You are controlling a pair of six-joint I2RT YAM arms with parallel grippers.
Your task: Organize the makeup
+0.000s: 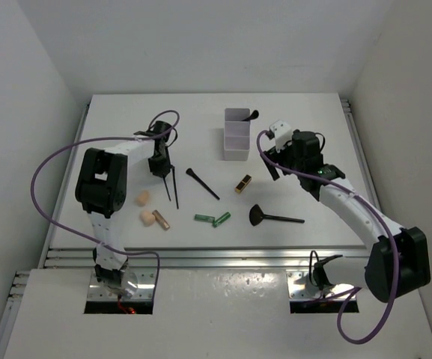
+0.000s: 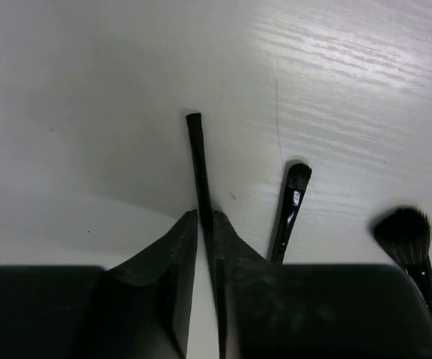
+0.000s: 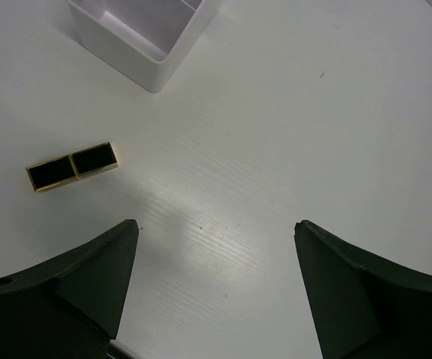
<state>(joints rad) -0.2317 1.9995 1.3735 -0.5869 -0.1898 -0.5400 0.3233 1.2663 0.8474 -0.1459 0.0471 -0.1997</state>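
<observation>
White tabletop (image 1: 313,202) carries most of the makeup loose; we count only one dark brush (image 1: 253,115) poking from the far end of the white box (image 1: 236,153); our left gripper (image 2: 204,218) is pinched narrow on a slim black stick (image 2: 198,164) at the left, a small brush (image 2: 293,196) just beside it; our right gripper (image 3: 214,224) hangs wide and empty near the lipstick (image 3: 72,166); two green tubes (image 1: 204,218), beige sponges (image 1: 148,217), tan-gold tube (image 1: 161,220) and fan brush (image 1: 260,216) wait nearer; we judge the sorting barely begun
</observation>
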